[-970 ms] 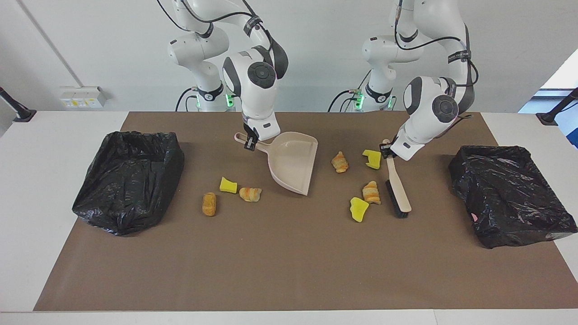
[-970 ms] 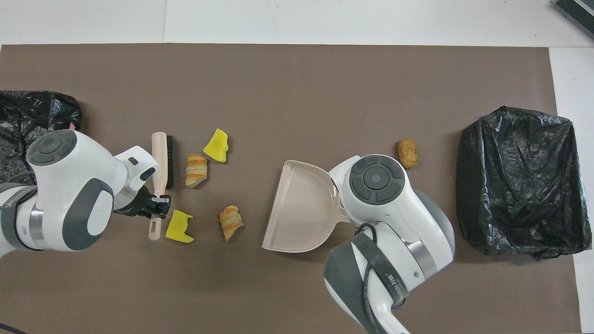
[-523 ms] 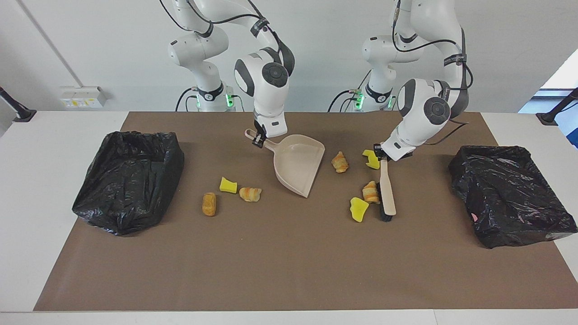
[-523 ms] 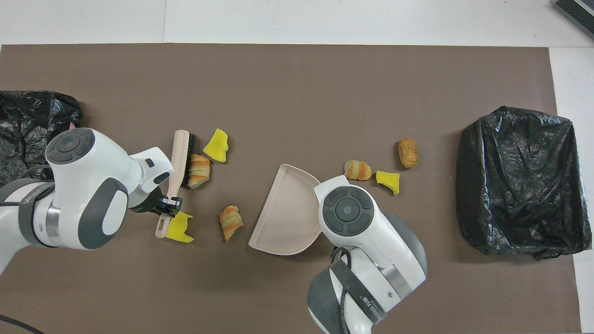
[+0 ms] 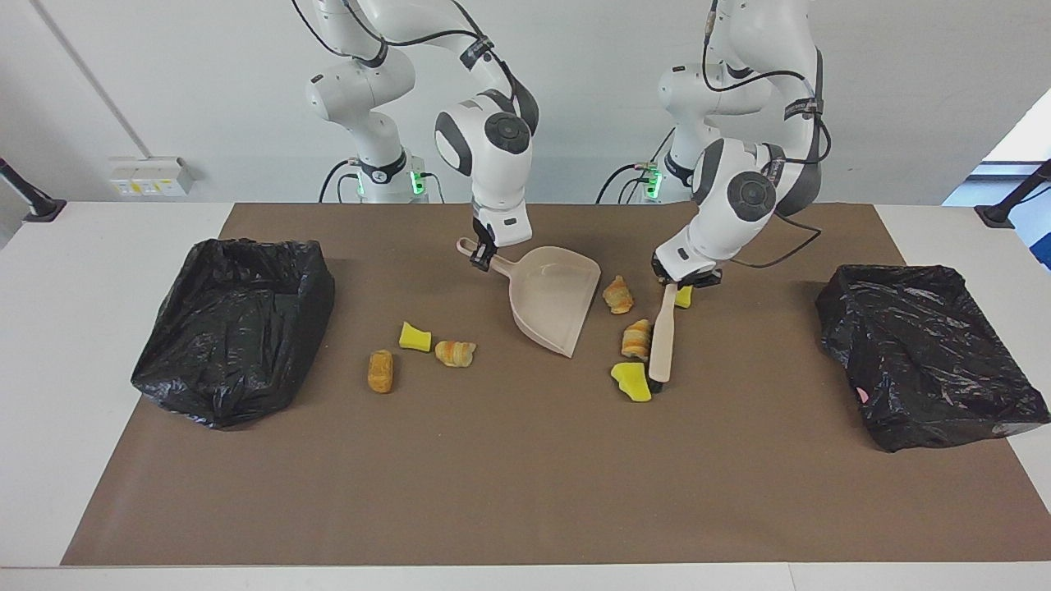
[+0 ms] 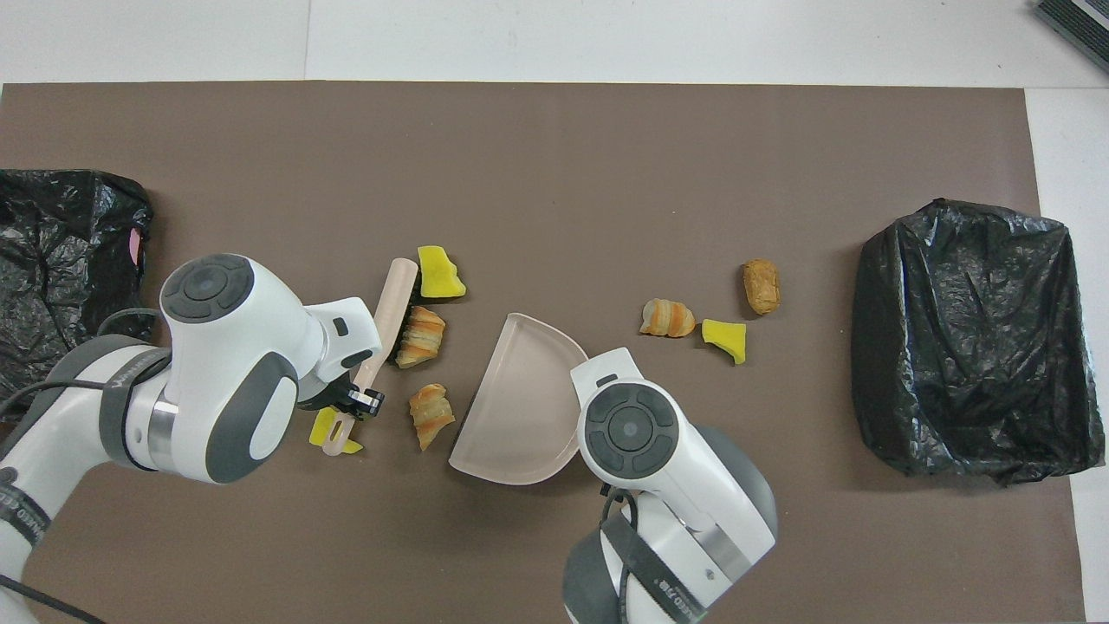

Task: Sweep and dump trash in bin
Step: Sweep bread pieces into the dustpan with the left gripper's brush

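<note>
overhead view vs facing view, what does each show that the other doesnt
Only the overhead view shows the brush's bristles against a croissant. Only the facing view shows both arm bases and the right gripper shut on the dustpan handle; overhead, the arm hides it. Both show the left gripper holding the brush, the bread roll and two black-lined bins.

Beige dustpan [image 5: 552, 297], beige black-bristled brush [image 5: 663, 335], yellow foam chunks [image 5: 631, 381], orange-cream striped pastries [image 5: 636, 339], 2 black bags [image 5: 234, 328].
</note>
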### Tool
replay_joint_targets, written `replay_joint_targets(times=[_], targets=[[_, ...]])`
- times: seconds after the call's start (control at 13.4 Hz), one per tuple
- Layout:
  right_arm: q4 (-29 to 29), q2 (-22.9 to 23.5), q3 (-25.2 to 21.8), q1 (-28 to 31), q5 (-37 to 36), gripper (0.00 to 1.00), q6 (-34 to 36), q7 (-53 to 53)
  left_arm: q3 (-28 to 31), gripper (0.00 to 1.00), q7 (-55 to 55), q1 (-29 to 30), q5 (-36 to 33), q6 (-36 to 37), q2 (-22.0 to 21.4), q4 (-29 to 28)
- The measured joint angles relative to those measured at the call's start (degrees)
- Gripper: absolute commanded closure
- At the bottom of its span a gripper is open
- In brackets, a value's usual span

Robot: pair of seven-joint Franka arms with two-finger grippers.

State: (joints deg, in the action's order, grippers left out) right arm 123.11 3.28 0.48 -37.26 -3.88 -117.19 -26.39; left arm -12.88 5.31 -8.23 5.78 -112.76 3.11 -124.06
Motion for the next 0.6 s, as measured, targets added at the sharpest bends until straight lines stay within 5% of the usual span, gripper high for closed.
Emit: replay_joint_targets(times=[0.6], targets=[[0.10, 0.00, -0.06, -1.74, 0.00, 1.00, 0.00, 1.82, -3.64, 1.00, -5.72, -9.11, 0.44, 10.47, -3.68, -0.70]])
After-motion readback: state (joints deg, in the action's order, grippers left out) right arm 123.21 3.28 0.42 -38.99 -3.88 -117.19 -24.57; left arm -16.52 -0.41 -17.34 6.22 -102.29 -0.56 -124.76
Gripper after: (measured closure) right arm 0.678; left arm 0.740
